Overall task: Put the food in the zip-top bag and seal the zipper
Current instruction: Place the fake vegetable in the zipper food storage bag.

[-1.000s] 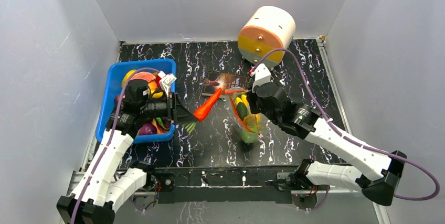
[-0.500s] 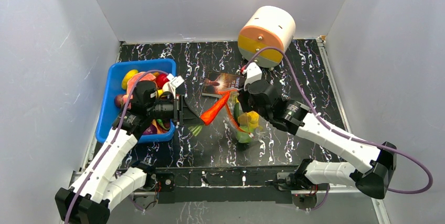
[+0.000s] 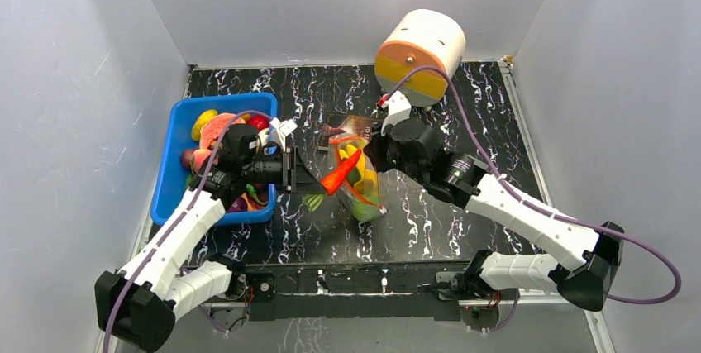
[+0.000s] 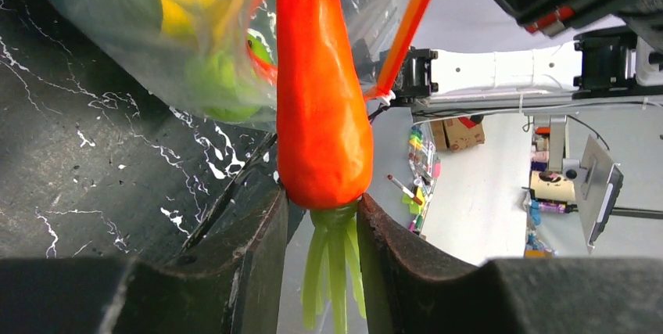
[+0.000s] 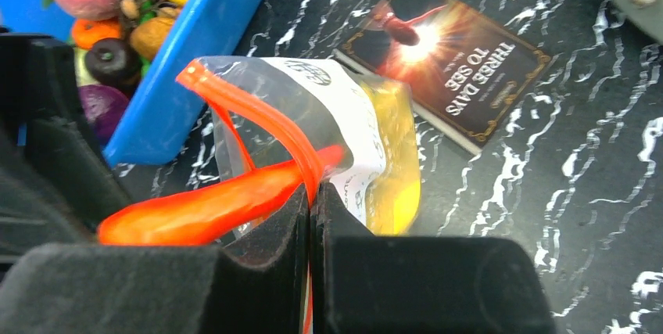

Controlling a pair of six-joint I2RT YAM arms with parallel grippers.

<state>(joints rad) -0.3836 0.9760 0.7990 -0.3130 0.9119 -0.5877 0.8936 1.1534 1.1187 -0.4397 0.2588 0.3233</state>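
Observation:
My left gripper (image 3: 319, 185) (image 4: 320, 202) is shut on the green-topped end of an orange toy carrot (image 3: 340, 174) (image 4: 320, 99) (image 5: 195, 210). The carrot's tip pokes into the open mouth of the zip-top bag (image 3: 365, 196) (image 5: 344, 119) (image 4: 117, 13). My right gripper (image 3: 374, 150) (image 5: 310, 193) is shut on the bag's red-orange zipper (image 5: 250, 103) (image 4: 410, 25) and holds the bag up off the table. A yellow banana (image 3: 355, 163) (image 5: 400, 185) and green pieces (image 4: 223, 84) lie inside the bag. More food (image 3: 216, 131) (image 5: 117, 33) fills the blue bin.
The blue bin (image 3: 176, 126) (image 5: 211, 44) stands at the left, close behind my left arm. A dark book (image 3: 357, 124) (image 5: 457, 60) lies behind the bag. A large white, orange and yellow cylinder (image 3: 420, 54) stands at the back right.
My right gripper has lifted the bag and carried it left. My left gripper has moved right with the carrot, whose tip now sits in the bag's mouth.

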